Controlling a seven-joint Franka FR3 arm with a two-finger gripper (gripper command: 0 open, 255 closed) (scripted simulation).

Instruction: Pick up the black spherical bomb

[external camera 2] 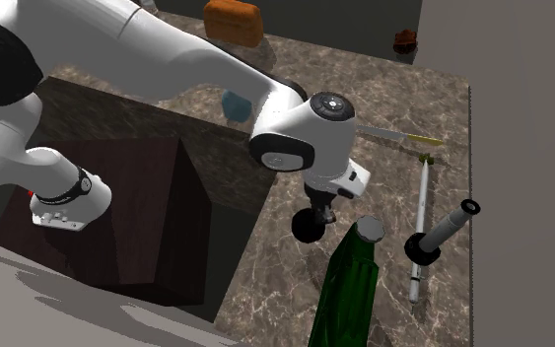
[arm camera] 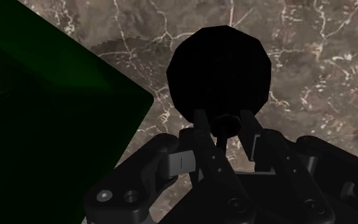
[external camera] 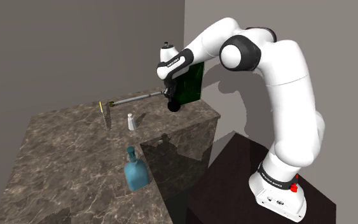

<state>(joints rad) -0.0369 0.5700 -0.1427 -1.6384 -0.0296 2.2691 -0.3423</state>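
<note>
Gripper (arm camera: 225,116) is positioned directly over the black spherical bomb (arm camera: 219,67), and I record its two fingers (arm camera: 202,127) drawn in close on either side of the small stub (arm camera: 225,124) on top of the sphere, pinching it between them. In the shoulder view the bomb hangs under the gripper above the far end of the dark marbled counter (external camera: 56,146), towards that view's right. I cannot tell whether the bomb rests on the stone or is clear of it. Just beside the bomb stands a dark green square bottle (external camera 2: 349,286), upright, with a grey cap. In the second exterior view it lies to the lower right of the bomb, near it, though I cannot confirm contact. Further along the counter I note a long white rod-like tool (external camera 2: 420,232) lying flat, a black cylindrical item (external camera 2: 443,232) lying across it, and a knife with a yellow handle (external camera 2: 393,135). A small white bottle (external camera: 131,121) stands upright near the counter's middle, and a blue bottle (external camera: 135,172) stands at the near edge, well apart from the gripper. An orange-brown object (external camera 2: 234,22) and a small dark red one (external camera 2: 406,41) sit at the opposite end.
</note>
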